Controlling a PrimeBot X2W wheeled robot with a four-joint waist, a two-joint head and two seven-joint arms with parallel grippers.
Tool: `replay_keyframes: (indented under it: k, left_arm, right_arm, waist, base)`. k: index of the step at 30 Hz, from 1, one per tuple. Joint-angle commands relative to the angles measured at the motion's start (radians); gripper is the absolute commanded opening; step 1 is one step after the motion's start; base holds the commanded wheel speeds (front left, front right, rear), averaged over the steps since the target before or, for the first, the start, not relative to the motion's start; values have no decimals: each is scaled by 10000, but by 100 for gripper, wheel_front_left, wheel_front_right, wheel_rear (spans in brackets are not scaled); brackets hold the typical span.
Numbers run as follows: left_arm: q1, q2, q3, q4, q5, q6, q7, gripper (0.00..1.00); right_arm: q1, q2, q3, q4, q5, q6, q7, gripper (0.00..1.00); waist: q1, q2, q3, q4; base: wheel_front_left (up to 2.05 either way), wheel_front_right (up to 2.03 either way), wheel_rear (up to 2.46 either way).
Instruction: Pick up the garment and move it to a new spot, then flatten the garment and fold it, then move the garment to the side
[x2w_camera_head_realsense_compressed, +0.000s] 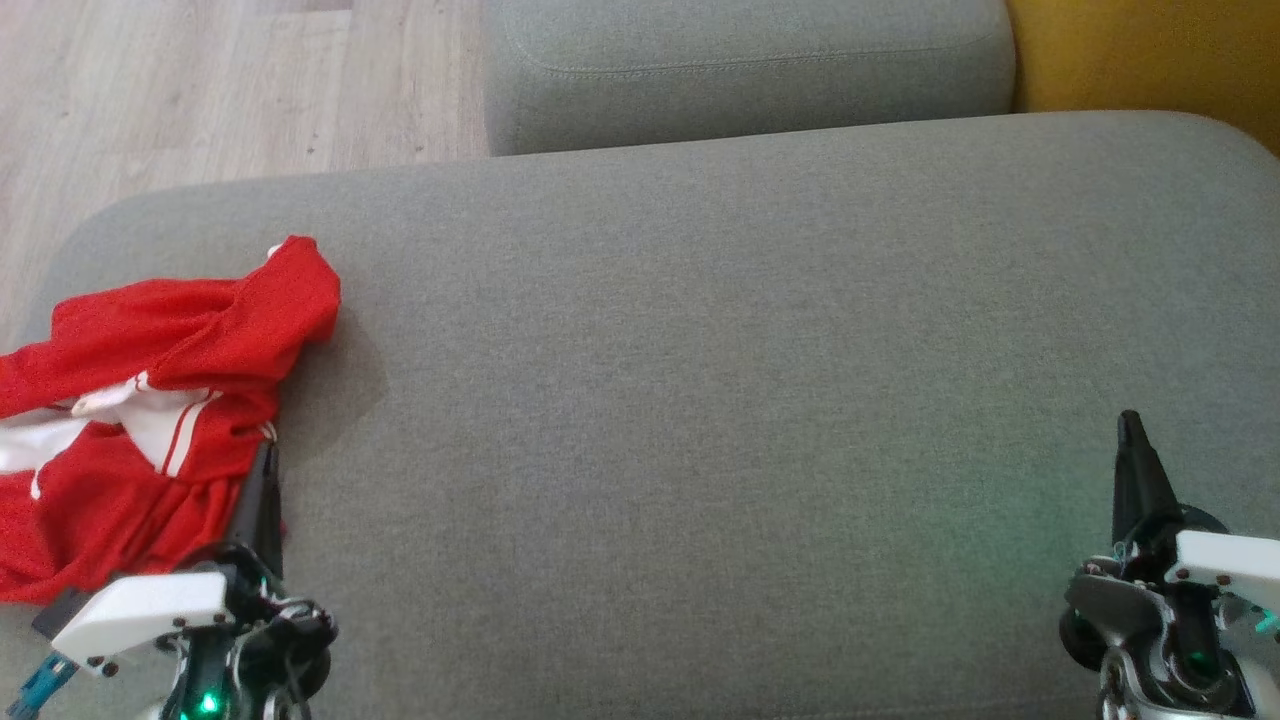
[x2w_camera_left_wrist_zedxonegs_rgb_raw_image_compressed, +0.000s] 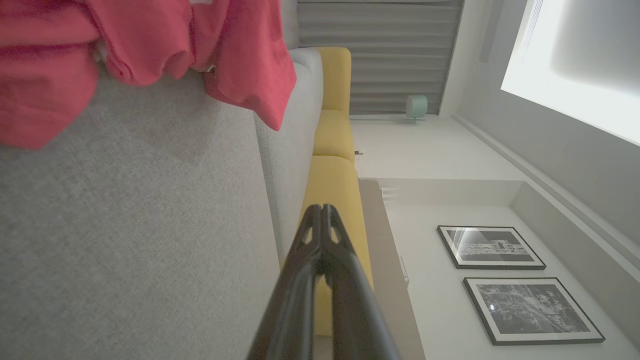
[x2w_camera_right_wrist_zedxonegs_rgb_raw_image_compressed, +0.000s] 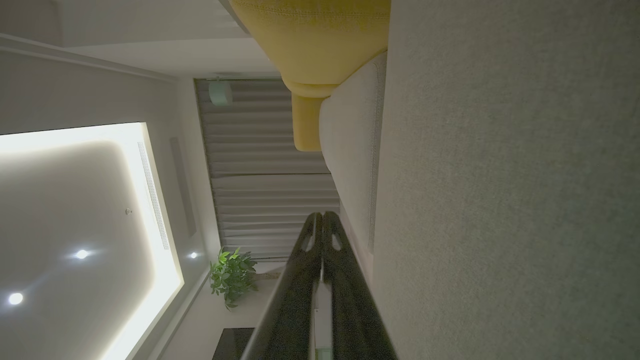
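Taking up most of the head view is a big grey seat cushion (x2w_camera_head_realsense_compressed: 700, 400), wide and flat, running nearly edge to edge. Behind it sits a smaller grey block (x2w_camera_head_realsense_compressed: 750, 70), with wooden floor (x2w_camera_head_realsense_compressed: 200, 90) off to the far left and a bit of yellow upholstery (x2w_camera_head_realsense_compressed: 1150, 50) in the far right corner.

The garment (x2w_camera_head_realsense_compressed: 150, 400) is a red top with white panels and thin white stripes. It's lying crumpled at the left end of the seat cushion, bunched up rather than spread, and one red fold pokes out toward the middle of the cushion. Its left part runs off the picture's edge. In the left wrist view it's the red bundle (x2w_camera_left_wrist_zedxonegs_rgb_raw_image_compressed: 150, 45) along the top left.

The left end effector (x2w_camera_head_realsense_compressed: 267, 460) is at the lower left, right against the garment's right edge. Honestly I can't tell from the head view whether it touches the cloth. The left wrist view shows its fingers (x2w_camera_left_wrist_zedxonegs_rgb_raw_image_compressed: 320, 210) pressed tight together with nothing between them, and the red fabric well clear of the tips.

The right end effector (x2w_camera_head_realsense_compressed: 1132, 430) is low on the right over bare cushion, well apart from the garment. Its fingers (x2w_camera_right_wrist_zedxonegs_rgb_raw_image_compressed: 322, 217) are closed flat against each other too, gripping nothing.
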Motion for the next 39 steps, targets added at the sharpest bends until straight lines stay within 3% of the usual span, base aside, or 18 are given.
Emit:
replay_keyframes:
  k: [1,30,31,39]
  left_arm:
    - [-576,96,349,-359,-46,-73,72,0]
    - [-576,96,349,-359,-46,-73,72,0]
    - [0,0,0,6,0,0,-2,100]
    - [48,6,-134,-110,125,54,-238,100]
  right_arm:
    - [-355,-49,218,-382,73,-7,55,0]
    - [-355,-49,218,-382,73,-7,55,0]
    - [0,2,0,5,-2,0,0,100]
    - [104,-1,99,-186,-137,0,-236,100]
  waist:
    - [0,0,0,0]
    - [0,0,0,0]
    - [0,0,0,0]
    - [0,0,-7,-6]
  base:
    - [0,0,0]
    - [0,0,0]
    - [0,0,0]
    - [0,0,0]
